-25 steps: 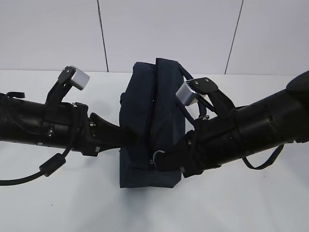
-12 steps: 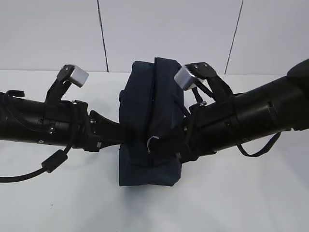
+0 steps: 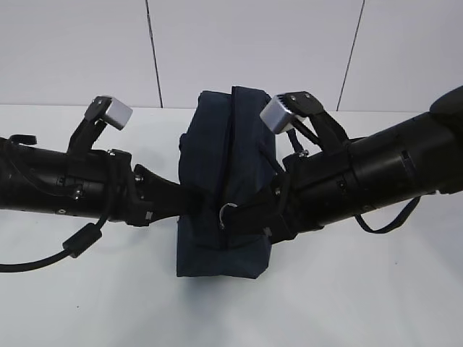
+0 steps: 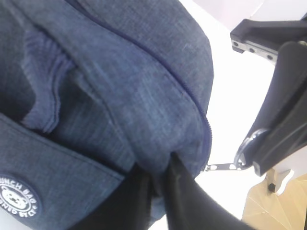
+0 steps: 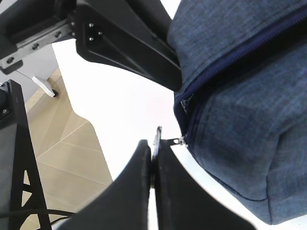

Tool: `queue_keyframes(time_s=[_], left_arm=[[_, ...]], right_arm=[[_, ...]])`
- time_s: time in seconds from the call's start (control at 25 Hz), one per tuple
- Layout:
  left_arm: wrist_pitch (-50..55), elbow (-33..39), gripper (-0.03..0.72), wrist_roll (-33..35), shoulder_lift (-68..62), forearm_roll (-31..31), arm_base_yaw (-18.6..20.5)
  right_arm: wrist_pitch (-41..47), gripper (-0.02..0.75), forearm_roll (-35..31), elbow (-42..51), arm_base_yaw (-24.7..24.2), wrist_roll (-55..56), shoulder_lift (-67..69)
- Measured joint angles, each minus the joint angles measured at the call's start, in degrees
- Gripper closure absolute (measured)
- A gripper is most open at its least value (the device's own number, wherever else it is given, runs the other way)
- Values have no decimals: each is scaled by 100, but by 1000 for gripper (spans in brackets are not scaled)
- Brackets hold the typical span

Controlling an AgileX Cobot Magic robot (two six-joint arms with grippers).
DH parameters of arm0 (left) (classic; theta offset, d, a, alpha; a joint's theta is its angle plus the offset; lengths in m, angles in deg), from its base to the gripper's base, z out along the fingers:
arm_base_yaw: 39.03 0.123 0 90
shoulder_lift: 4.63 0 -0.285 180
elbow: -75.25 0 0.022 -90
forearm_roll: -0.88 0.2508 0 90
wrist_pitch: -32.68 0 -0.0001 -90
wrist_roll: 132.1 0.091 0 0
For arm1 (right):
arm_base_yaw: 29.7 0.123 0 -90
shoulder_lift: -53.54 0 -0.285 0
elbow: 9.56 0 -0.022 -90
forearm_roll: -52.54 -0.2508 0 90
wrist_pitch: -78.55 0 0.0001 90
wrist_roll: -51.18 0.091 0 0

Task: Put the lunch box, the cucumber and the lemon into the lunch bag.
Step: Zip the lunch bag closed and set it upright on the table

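We find only one piece of writing in these pictures. In the left wrist view, the dark navy fabric lunch bag (image 4: 120,86) carries a small round dark badge with a white edge (image 4: 17,200) on its lower side panel, at the bottom left corner of the picture. Along the upper curve of the badge we read white capital letters, "UNCH BAG"; the first letter is cut by the picture edge. Under the letters we see a little white bear face. In the exterior view and the right wrist view we cannot read any text, number or sign.
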Motion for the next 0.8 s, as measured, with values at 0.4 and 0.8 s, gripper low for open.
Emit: queue_keyframes(time_s=[0.4, 0.8], left_arm=[[-3, 0, 518, 0, 0, -12, 0], [-3, 0, 674, 0, 0, 8, 0]], right_arm=[[49, 717, 0, 0, 0, 0, 0], [49, 717, -71, 0, 0, 0, 0]])
